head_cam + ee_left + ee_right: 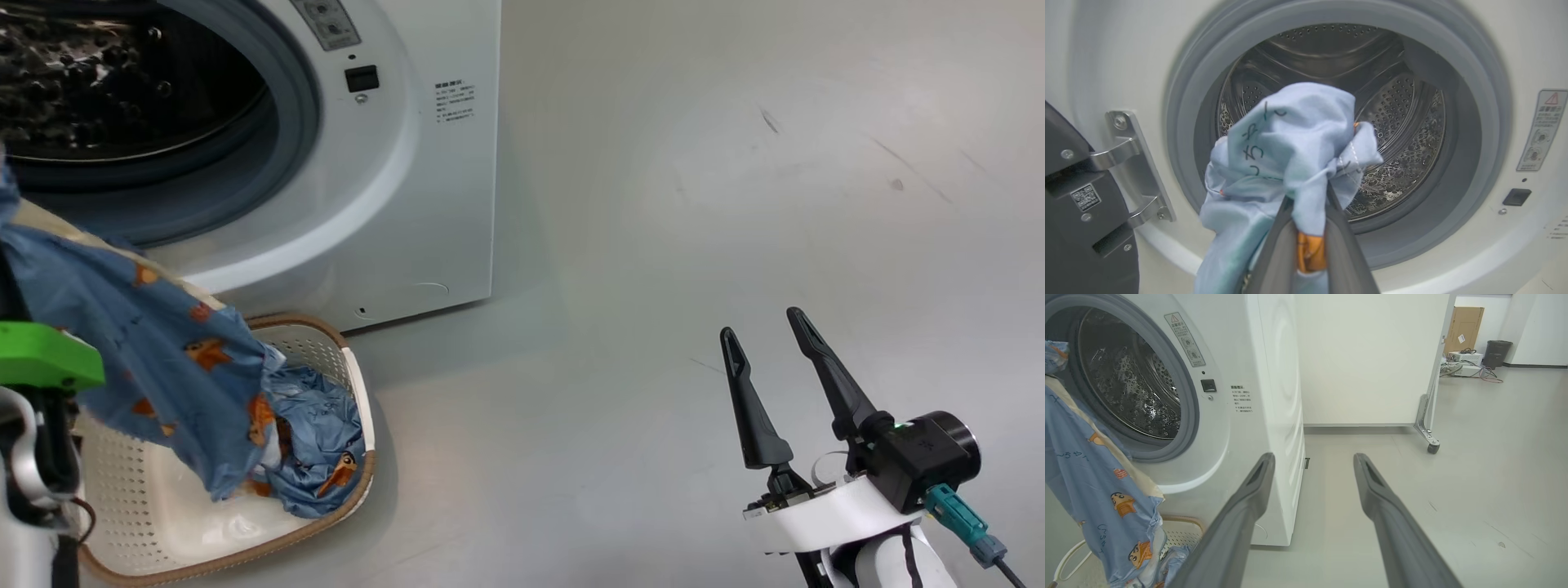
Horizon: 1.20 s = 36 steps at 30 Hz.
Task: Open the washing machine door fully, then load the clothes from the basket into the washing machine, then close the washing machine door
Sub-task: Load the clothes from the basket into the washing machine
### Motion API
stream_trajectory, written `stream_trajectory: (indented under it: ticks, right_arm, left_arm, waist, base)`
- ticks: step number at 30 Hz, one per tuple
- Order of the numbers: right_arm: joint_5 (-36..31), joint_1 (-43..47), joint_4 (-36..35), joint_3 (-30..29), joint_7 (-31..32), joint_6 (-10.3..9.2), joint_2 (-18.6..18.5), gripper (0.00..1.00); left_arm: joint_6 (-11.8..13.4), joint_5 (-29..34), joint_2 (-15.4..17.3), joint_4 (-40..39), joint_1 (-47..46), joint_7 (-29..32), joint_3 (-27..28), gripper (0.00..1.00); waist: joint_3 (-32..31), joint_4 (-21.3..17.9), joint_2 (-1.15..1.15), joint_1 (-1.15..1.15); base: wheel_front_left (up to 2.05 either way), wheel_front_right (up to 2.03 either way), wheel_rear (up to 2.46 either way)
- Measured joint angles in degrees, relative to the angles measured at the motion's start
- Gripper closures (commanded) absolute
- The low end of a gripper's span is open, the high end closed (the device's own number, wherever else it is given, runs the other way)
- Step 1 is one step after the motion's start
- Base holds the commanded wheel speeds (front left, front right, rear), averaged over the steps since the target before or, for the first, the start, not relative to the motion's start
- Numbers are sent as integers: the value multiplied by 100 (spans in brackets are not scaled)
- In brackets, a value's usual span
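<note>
The left gripper [1308, 196] pinches a bunch of one blue garment [1290, 134] before the open drum [1400, 122], tail hanging over the basket [362, 400] (the second garment [318, 441] lies there). Light, limp cloth, likely to drag; best gripped at a gathered fold. The right gripper [760, 322] gapes empty, off to the right.

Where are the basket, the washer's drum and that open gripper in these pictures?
Basket [122, 482], head view, bare perforated wall.
Drum [1400, 118], left wrist view, perforated steel wall.
Right gripper [761, 325], head view, midway between its fingertips.

Washing machine [392, 204] and basket [147, 498] on floor [735, 204]
</note>
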Motion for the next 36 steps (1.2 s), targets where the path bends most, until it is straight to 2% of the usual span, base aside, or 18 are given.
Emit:
stream_trajectory:
  ticks: [8, 16, 25, 36]
  right_arm:
    - [73, -122, -5, 115, 0, 0, 53, 0]
    - [162, -328, -62, 180, 0, 0, 76, 0]
    - [363, -681, -169, 335, 0, -2, 81, 0]
    - [422, -754, -65, 549, 0, -2, 83, 0]
  left_arm:
    - [179, 51, 603, 467, -1040, 447, 339, 100]
    - [222, 176, 1229, 887, -2054, 803, 495, 100]
    - [167, 213, 1421, 1315, -3342, 740, 296, 100]
    - [18, 371, 1695, 2118, -3974, 369, 160, 100]
  waist:
    - [625, -455, 0, 0]
    - [1308, -833, 0, 0]
    - [2050, -1069, 0, 1]
    - [2492, -1199, 0, 1]
  base:
    - [0, 0, 0]
    - [0, 0, 0]
    - [0, 0, 0]
    - [0, 0, 0]
